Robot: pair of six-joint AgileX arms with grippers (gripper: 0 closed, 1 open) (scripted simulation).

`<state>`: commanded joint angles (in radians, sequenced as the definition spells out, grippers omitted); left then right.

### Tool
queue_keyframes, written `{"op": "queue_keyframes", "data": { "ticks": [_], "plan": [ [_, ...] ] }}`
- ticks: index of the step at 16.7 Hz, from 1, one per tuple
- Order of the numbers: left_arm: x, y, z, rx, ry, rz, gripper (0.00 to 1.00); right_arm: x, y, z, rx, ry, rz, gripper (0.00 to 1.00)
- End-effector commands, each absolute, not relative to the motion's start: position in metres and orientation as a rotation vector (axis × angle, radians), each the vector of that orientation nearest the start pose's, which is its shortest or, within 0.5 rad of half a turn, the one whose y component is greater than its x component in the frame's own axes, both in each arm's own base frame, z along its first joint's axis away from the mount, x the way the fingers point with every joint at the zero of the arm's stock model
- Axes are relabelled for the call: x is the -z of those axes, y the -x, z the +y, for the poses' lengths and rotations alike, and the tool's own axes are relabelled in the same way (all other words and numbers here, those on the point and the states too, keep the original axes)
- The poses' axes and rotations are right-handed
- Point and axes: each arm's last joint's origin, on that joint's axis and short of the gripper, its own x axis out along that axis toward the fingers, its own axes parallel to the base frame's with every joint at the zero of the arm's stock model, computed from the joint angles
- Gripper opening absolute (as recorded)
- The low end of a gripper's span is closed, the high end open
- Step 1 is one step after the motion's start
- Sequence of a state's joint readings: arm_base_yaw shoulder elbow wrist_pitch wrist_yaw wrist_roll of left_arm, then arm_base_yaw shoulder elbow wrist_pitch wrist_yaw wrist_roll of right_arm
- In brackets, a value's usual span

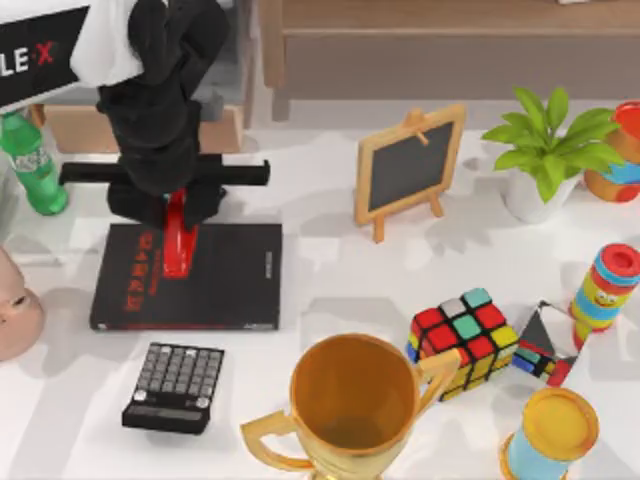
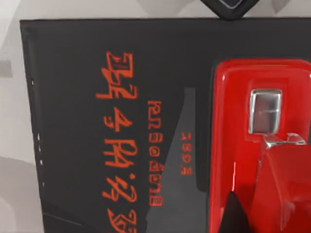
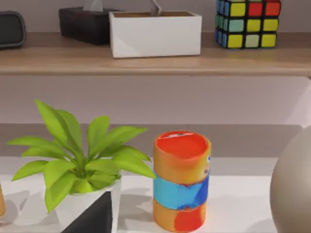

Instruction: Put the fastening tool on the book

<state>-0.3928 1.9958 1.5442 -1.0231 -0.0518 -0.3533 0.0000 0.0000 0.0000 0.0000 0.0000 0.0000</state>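
From above, the left end effector [image 1: 178,205] hangs over the middle of the book's far edge, its fingers closed on the upper end of the fastening tool [image 1: 178,240], whose lower end reaches down onto the black cover just beside the red lettering. The arm's dark bulk hides the grip itself there; the left wrist view shows instead the tool [image 2: 257,145] close up, its red body and metal plate lying against the book [image 2: 97,73], with one dark fingertip [image 2: 235,216] at its side. A calculator [image 1: 174,387] sits on the desk [image 1: 320,250] nearer than the book. The right wrist view shows a potted plant [image 3: 80,170] and a striped can [image 3: 182,182]; whether the right end effector is open or closed I cannot tell.
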Motion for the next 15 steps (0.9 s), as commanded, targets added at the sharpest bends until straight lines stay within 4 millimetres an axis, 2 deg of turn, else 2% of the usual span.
{"op": "queue_keyframes", "data": {
  "ticks": [4, 9, 13, 15],
  "plan": [
    [-0.191, -0.363, -0.153, 0.032, -0.080, 1.394, 0.00, -0.160, -0.106, -0.001, 0.000, 0.000, 0.000, 1.00],
    [-0.160, -0.364, -0.147, 0.017, -0.050, 1.461, 0.00, -0.160, -0.106, -0.001, 0.000, 0.000, 0.000, 1.00],
    [-0.157, -0.365, -0.145, 0.010, -0.034, 1.468, 0.00, -0.160, -0.106, -0.001, 0.000, 0.000, 0.000, 1.00],
    [-0.157, -0.365, -0.145, 0.010, -0.034, 1.468, 0.15, -0.160, -0.106, -0.001, 0.000, 0.000, 0.000, 1.00]
  ]
}}
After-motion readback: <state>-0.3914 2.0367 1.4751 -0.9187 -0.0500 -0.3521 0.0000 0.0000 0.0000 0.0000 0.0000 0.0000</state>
